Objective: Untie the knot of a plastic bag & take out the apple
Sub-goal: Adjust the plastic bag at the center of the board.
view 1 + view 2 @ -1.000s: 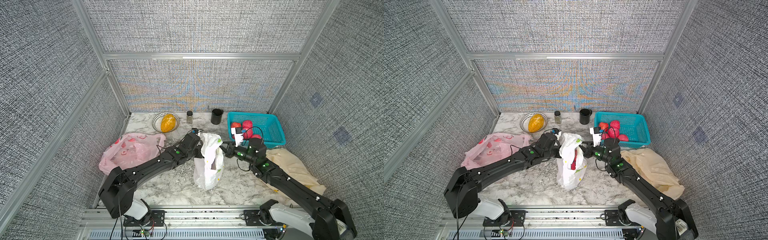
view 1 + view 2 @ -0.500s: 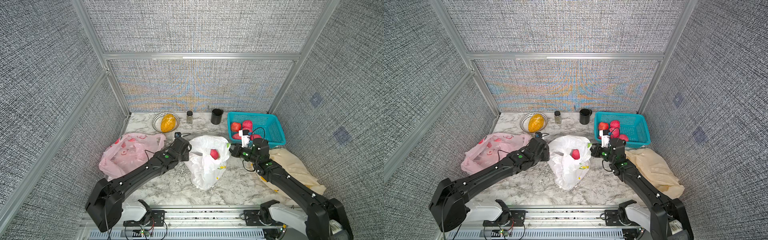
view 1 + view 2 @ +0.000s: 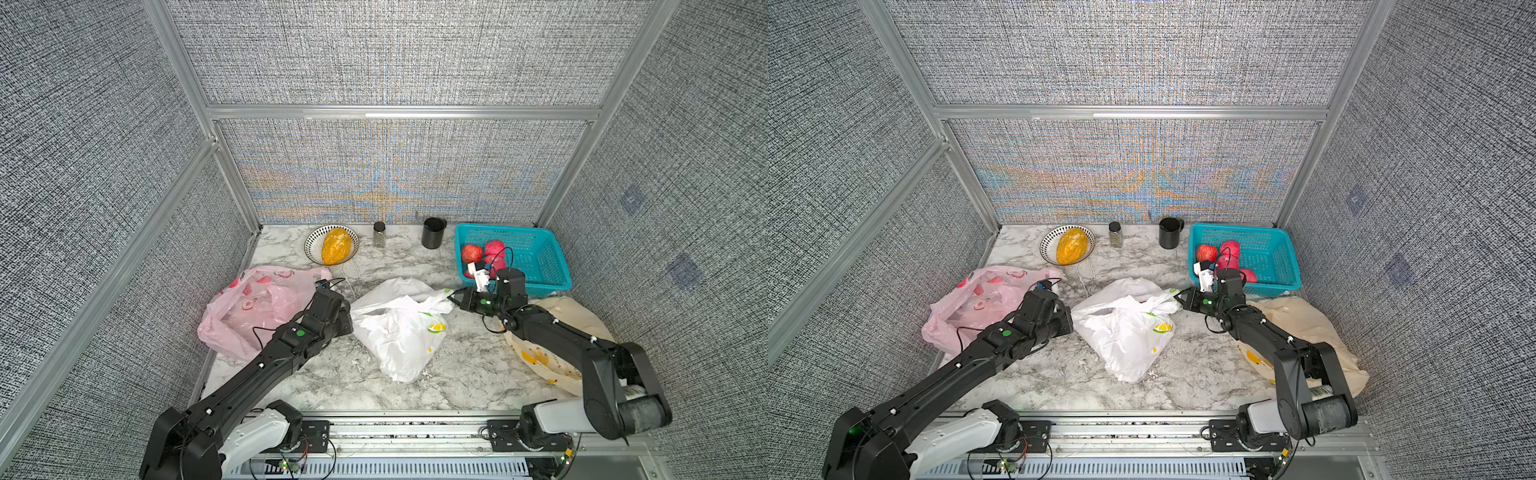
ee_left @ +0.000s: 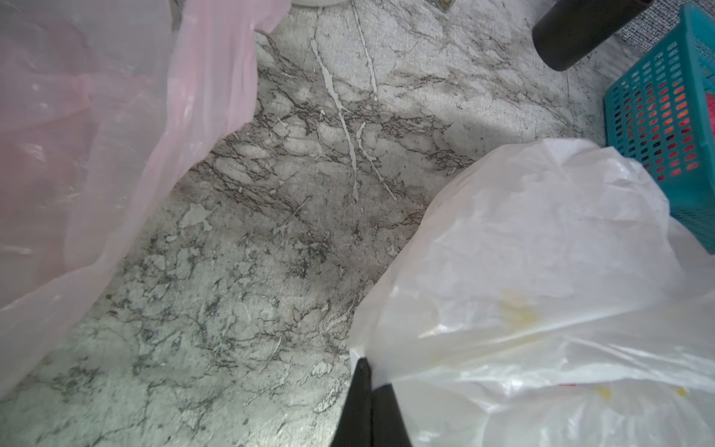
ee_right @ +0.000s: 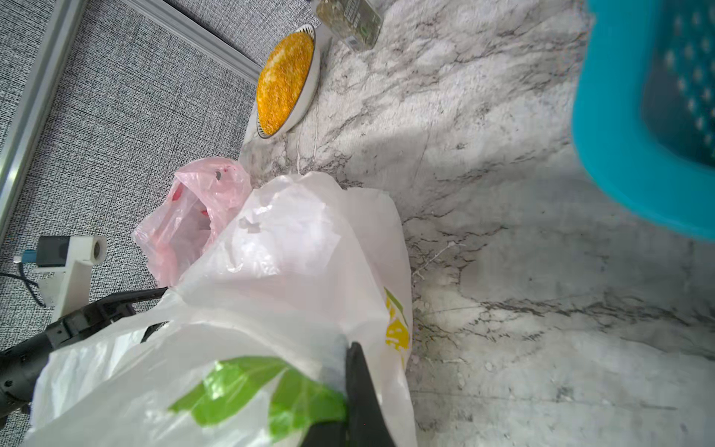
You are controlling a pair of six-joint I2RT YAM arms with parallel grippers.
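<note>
At frame centre, the crumpled white plastic bag (image 3: 399, 328), upright a second ago, now lies pulled open between your left gripper (image 3: 349, 311) and right gripper (image 3: 456, 296), both pinched tight on its rim: knot apparently undone, apple hidden inside, awaiting retrieval.

The white plastic bag (image 3: 399, 332), printed with yellow lemons and green leaves, lay crumpled near the middle of the marble tabletop (image 3: 332, 374), its narrow bottom pointing toward the front edge. Its top was untied and stretched wide sideways, the mouth a narrow slit. The apple was hidden within its folds.
</note>
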